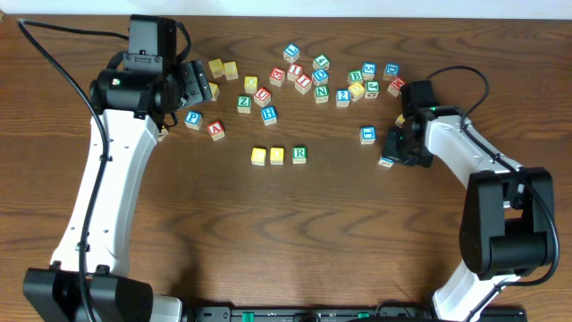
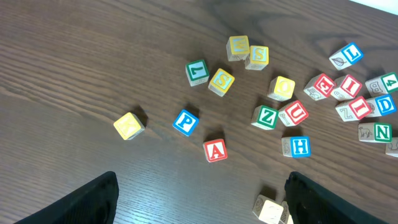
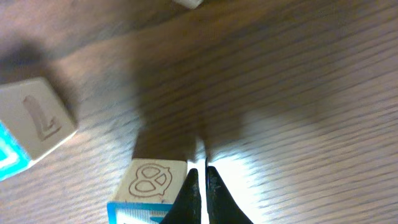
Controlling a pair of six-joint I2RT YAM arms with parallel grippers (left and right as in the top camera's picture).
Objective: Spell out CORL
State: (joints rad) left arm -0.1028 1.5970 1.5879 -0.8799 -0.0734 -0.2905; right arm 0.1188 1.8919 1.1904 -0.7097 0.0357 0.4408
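Observation:
Three cubes lie in a row at mid-table: two yellow-topped cubes [image 1: 259, 156] [image 1: 277, 155] and the green-framed R cube [image 1: 299, 154]. The row's left end shows pale at the bottom of the left wrist view [image 2: 270, 210]. A blue-framed cube [image 1: 367, 134] lies apart at the right; its side shows an engraved L in the right wrist view [image 3: 37, 118]. My right gripper [image 1: 398, 148] [image 3: 200, 186] is shut and empty, its tips on the table beside another blue-framed cube [image 3: 152, 183] [image 1: 386, 161]. My left gripper [image 1: 201, 89] [image 2: 202, 205] is open and empty above the table's left.
Several loose letter cubes lie scattered across the back, among them the blue H cube [image 1: 269, 114] [image 2: 300, 146] and the green N cube [image 1: 321, 93] [image 2: 380, 132]. A blue P [image 2: 185, 121] and a red A [image 2: 214, 150] lie near the left gripper.

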